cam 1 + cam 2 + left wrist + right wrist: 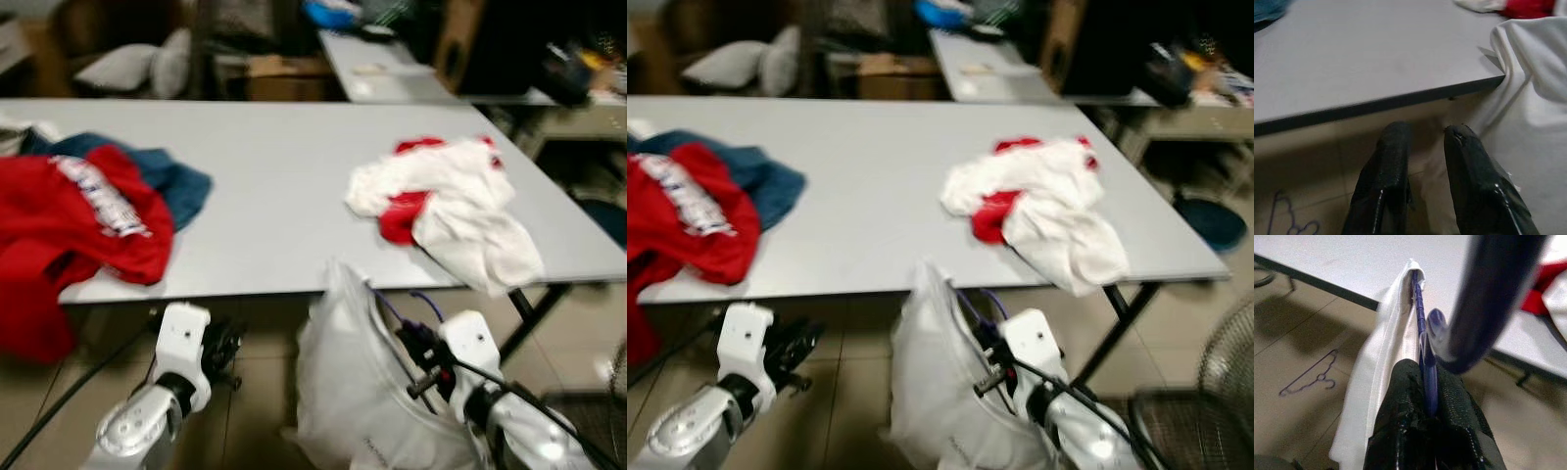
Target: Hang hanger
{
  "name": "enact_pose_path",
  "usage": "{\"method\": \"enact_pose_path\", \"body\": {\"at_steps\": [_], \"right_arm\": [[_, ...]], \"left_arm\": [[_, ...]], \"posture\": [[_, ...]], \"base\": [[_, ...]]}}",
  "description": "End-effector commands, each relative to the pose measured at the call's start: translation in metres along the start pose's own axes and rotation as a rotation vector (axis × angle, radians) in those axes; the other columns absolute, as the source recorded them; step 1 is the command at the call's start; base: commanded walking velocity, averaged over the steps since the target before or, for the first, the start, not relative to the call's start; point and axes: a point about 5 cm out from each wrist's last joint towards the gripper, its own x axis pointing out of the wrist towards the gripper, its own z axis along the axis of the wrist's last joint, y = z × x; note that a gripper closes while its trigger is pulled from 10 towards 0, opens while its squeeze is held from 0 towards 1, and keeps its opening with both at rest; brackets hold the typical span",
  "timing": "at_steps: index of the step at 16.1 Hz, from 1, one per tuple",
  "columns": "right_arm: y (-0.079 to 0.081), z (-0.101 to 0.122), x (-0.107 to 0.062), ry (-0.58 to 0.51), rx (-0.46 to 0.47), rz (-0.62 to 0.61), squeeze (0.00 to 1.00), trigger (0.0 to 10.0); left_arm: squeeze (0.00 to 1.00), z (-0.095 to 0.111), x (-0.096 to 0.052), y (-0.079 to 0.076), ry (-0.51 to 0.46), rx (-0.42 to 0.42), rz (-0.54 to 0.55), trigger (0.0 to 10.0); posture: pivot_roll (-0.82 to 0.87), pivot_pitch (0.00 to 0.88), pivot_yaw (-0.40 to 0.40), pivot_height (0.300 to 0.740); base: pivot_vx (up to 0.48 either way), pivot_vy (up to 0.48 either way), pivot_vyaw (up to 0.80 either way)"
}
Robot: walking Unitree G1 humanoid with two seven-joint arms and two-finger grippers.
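The right gripper is low down, in front of the near edge of the grey table. Its two black fingers are pressed tight together on a thin purple hanger. A white shirt hangs on that hanger and droops down toward the floor. The top of the shirt comes up just to the table's near edge. The hanger's hook curls up big and blurry close to the right wrist camera.

The left gripper is also low, in front of the near edge of the table and more to the left. Its fingers are a little apart and hold nothing. From the left wrist view the white shirt is just beside this gripper.

On the table, by the left edge, a red shirt with white letters lies in a heap and hangs over the near edge. A blue cloth lies touching it, a bit further back. Near the right edge there is a pile of white and red clothes, and part of it hangs over the near edge by the right corner.

On the tan floor under the table lies another purple hanger, well apart from the one in the gripper. A black table leg slants down under the right corner
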Motion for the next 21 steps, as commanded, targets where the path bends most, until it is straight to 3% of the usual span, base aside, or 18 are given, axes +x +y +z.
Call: {"method": "enact_pose_path", "body": {"at_steps": [1, 3, 6, 9, 11, 13, 15, 18, 21], "right_arm": [[-0.001, -0.001, 0.004, 0.012, -0.005, 0.046, 0.00, 10.0], [-0.003, 0.000, 0.010, 0.022, -0.004, 0.089, 0.00, 10.0], [-0.006, -0.001, 0.014, 0.023, 0.025, 0.118, 0.00, 10.0], [-0.011, 0.005, 0.006, -0.028, 0.120, 0.063, 0.00, 10.0], [-0.016, -0.001, 0.007, -0.024, 0.127, 0.011, 0.00, 10.0], [-0.016, -0.003, 0.008, 0.002, 0.097, 0.015, 0.00, 10.0], [-0.023, -0.003, 0.009, 0.014, 0.076, -0.003, 0.00, 10.0], [-0.026, 0.001, 0.010, 0.010, 0.062, 0.003, 0.00, 10.0], [-0.029, -0.003, 0.015, 0.008, 0.117, -0.055, 0.00, 10.0]], "left_arm": [[0.00, 0.006, -0.003, 0.004, -0.051, 0.009, 0.065, 10.0], [0.00, 0.007, -0.009, 0.012, -0.106, -0.007, 0.199, 10.0], [0.00, 0.008, -0.015, 0.022, -0.104, -0.021, 0.251, 10.0], [0.00, 0.020, 0.002, 0.020, -0.085, -0.025, 0.087, 10.0], [0.00, 0.022, 0.014, 0.013, -0.072, 0.039, 0.035, 10.0], [0.00, 0.024, 0.016, 0.008, -0.074, 0.036, -0.008, 10.0], [0.00, 0.021, 0.020, 0.007, -0.044, 0.086, -0.026, 10.0], [0.00, 0.019, 0.019, 0.006, -0.049, 0.026, 0.014, 10.0], [0.00, 0.020, 0.020, 0.007, -0.073, 0.019, 0.065, 10.0]], "posture": [[0.00, 0.000, -0.079, 0.740], [0.04, 0.000, -0.137, 0.740], [0.04, 0.000, -0.142, 0.740], [0.01, 0.000, -0.060, 0.740], [0.00, 0.000, -0.028, 0.740], [-0.01, 0.000, -0.022, 0.740], [-0.01, 0.000, -0.025, 0.740], [-0.02, 0.000, -0.056, 0.740], [-0.01, 0.000, -0.075, 0.740]], "base": [[0.000, 0.000, 0.80], [0.000, 0.000, 0.80], [0.000, 0.000, 0.80], [0.000, 0.000, 0.80], [0.000, 0.000, 0.80], [0.000, 0.000, 0.80], [0.000, 0.000, 0.80], [0.000, 0.000, 0.80], [0.000, 0.000, 0.80]]}}
